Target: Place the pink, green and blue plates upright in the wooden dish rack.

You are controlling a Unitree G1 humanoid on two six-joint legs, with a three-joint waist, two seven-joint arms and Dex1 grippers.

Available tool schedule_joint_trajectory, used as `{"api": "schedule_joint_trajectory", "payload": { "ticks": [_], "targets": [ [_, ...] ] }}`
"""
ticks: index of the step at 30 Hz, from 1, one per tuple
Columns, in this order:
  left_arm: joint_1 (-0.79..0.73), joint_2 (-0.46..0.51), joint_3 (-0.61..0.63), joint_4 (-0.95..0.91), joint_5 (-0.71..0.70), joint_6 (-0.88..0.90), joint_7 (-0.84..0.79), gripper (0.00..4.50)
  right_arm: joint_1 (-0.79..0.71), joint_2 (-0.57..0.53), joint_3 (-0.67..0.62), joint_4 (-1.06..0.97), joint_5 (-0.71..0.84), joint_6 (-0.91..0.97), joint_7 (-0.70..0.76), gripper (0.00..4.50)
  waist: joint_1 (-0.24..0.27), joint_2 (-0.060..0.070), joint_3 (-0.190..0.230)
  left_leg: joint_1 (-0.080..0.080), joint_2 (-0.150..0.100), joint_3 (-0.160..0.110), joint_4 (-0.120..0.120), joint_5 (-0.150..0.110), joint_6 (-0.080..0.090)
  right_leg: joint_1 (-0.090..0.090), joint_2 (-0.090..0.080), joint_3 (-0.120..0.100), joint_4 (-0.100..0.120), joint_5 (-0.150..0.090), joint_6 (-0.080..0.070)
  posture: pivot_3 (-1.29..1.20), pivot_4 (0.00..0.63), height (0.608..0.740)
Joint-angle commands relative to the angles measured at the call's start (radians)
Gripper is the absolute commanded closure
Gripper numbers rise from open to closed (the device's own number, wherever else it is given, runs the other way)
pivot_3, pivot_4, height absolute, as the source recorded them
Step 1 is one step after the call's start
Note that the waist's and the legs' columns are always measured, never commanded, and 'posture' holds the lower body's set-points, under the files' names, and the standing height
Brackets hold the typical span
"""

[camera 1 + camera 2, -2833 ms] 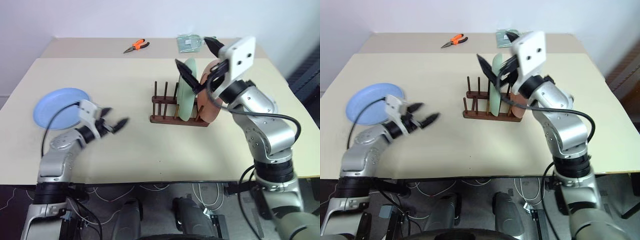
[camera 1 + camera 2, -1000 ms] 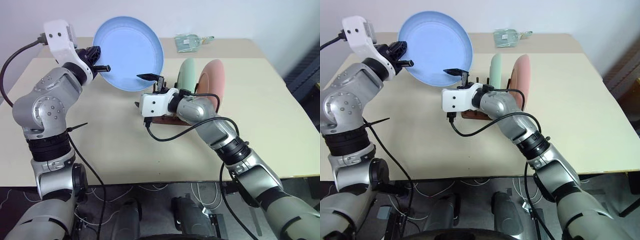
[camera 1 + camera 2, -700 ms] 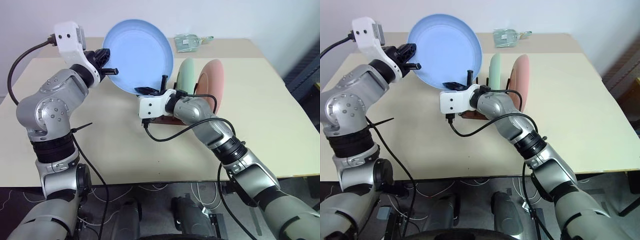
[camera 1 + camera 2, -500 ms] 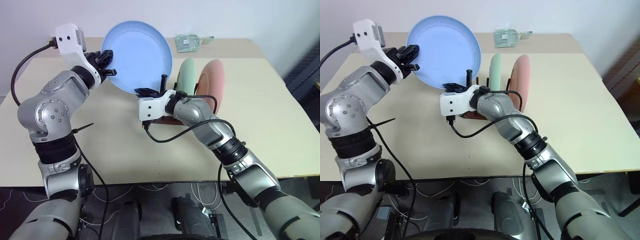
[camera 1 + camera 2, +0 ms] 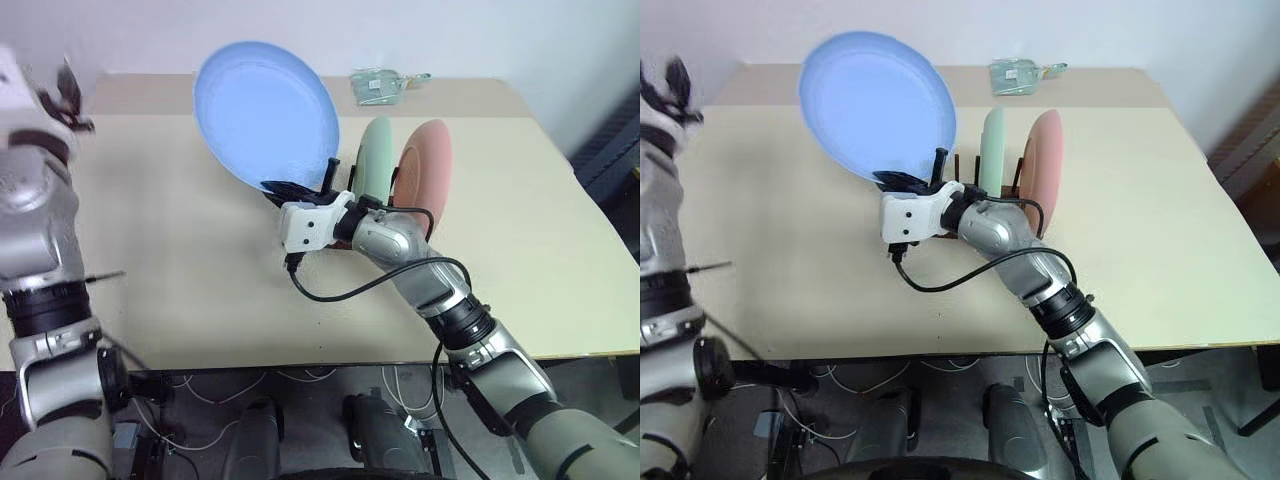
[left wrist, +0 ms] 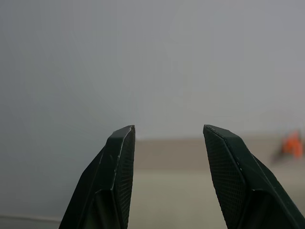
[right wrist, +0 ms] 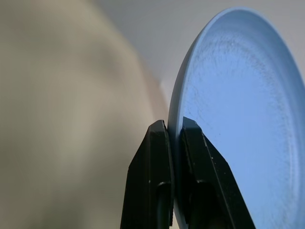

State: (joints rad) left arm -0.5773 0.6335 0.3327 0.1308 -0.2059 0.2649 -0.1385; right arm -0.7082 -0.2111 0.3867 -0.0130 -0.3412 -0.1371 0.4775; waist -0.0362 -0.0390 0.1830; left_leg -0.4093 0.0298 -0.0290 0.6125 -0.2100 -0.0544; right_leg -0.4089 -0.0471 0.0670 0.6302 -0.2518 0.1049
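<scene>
Right now three plates are out, one of each colour. Two stand upright in the wooden dish rack [image 5: 330, 215], just beyond the right hand [image 5: 283, 187]: the green plate [image 5: 375, 165] and, beside it on the right, the pink plate [image 5: 424, 172]. The blue plate [image 5: 266, 111] is off the counter [image 5: 180, 260], held up on edge above the near end of the rack, leaning back toward the robot's left.

The right hand grips that blue plate at its lowest rim, its two black fingers [image 7: 157, 157] pressed shut on either side of the edge, as the right wrist view shows plainly. Its arm reaches across in front of the rack from the robot's right, wrist bent inward, a black cable looping below it.

The left hand [image 6: 169, 136] is raised well away at the robot's far left, clear of the plate, fingers parted with nothing between them.

Beyond the rack, on the counter's far strip, lies a small clear dustpan [image 5: 378, 84]. The counter is pale beige, and a plain light wall stands behind it.
</scene>
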Motion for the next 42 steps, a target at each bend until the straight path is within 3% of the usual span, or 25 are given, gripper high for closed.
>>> {"api": "schedule_joint_trajectory", "payload": {
  "ticks": [1,2,6,10,19,31,34,36,37,39,42],
  "targets": [
    [0.088,-0.034,-0.067,-0.018,0.002,-0.085,-0.120,2.21,0.012,0.068,-0.093,-0.135,0.175,0.052,-0.004,4.50,0.001,-0.001,0.000,0.000,0.000,0.000,0.000,0.000,0.000,0.000,0.000,0.000,0.000,0.000,0.000,0.00,0.150,0.732],
    [0.126,-0.046,-0.089,-0.032,0.004,-0.103,-0.150,2.21,0.021,0.092,-0.110,-0.163,0.222,0.079,-0.004,4.50,0.001,-0.001,0.000,-0.001,0.000,0.000,0.000,0.000,0.000,0.000,0.000,0.000,0.000,0.000,0.000,0.00,0.150,0.732],
    [0.327,-0.162,-0.211,-0.137,-0.031,-0.162,-0.274,2.21,0.123,0.297,-0.243,-0.349,0.671,0.437,-0.067,4.50,-0.001,-0.001,-0.001,0.000,0.002,0.000,-0.001,0.000,0.000,0.000,0.000,0.000,0.001,0.000,0.000,0.00,0.150,0.732],
    [0.377,-0.203,-0.253,-0.218,-0.048,-0.145,-0.330,2.21,0.167,0.380,-0.308,-0.409,0.826,0.587,-0.165,4.50,-0.001,0.000,0.000,-0.001,0.003,-0.001,0.000,0.000,0.000,-0.001,-0.001,-0.001,0.001,-0.001,-0.006,0.00,0.150,0.732],
    [0.376,-0.196,-0.237,-0.211,-0.063,-0.118,-0.370,2.21,0.188,0.388,-0.337,-0.429,0.964,0.691,-0.285,4.50,-0.007,0.002,0.000,0.000,0.003,0.001,-0.001,0.000,0.001,-0.002,0.001,-0.001,0.000,-0.001,-0.008,0.00,0.150,0.732],
    [0.395,-0.192,-0.239,-0.269,-0.068,-0.085,-0.386,2.21,0.170,0.360,-0.389,-0.346,1.036,0.762,-0.400,4.50,-0.008,0.002,-0.001,-0.001,0.003,0.001,-0.001,0.000,0.001,-0.002,0.001,-0.001,0.000,-0.001,-0.007,0.00,0.150,0.732],
    [0.396,-0.194,-0.239,-0.274,-0.066,-0.081,-0.385,2.13,0.147,0.333,-0.390,-0.319,1.022,0.772,-0.393,3.41,-0.008,0.002,0.000,-0.001,0.003,0.001,-0.001,0.000,0.001,-0.002,0.001,-0.001,0.000,-0.001,-0.007,0.00,0.150,0.732],
    [0.398,-0.196,-0.239,-0.273,-0.065,-0.082,-0.383,2.13,0.135,0.316,-0.383,-0.315,1.000,0.767,-0.387,2.46,-0.008,0.002,0.000,-0.001,0.003,0.001,-0.001,0.000,0.001,-0.002,0.001,-0.001,0.000,-0.001,-0.007,0.00,0.150,0.732],
    [0.398,-0.197,-0.241,-0.272,-0.062,-0.084,-0.382,2.13,0.125,0.299,-0.374,-0.313,0.974,0.758,-0.385,1.78,-0.008,0.002,0.000,-0.001,0.003,0.001,-0.001,0.000,0.001,-0.002,0.001,-0.001,0.000,-0.001,-0.007,0.00,0.150,0.732],
    [0.397,-0.200,-0.245,-0.268,-0.059,-0.087,-0.382,2.13,0.099,0.277,-0.363,-0.306,0.939,0.743,-0.380,1.00,-0.008,0.002,0.000,-0.001,0.003,0.001,-0.001,0.000,0.001,-0.002,0.001,-0.001,0.000,-0.001,-0.007,0.00,0.150,0.732],
    [0.394,-0.206,-0.253,-0.261,-0.056,-0.091,-0.383,2.13,0.069,0.246,-0.349,-0.309,0.898,0.729,-0.367,1.00,-0.008,0.002,0.000,-0.001,0.003,0.001,-0.001,0.000,0.001,-0.002,0.001,-0.001,-0.001,-0.001,-0.007,0.00,0.150,0.732]
  ]
}}
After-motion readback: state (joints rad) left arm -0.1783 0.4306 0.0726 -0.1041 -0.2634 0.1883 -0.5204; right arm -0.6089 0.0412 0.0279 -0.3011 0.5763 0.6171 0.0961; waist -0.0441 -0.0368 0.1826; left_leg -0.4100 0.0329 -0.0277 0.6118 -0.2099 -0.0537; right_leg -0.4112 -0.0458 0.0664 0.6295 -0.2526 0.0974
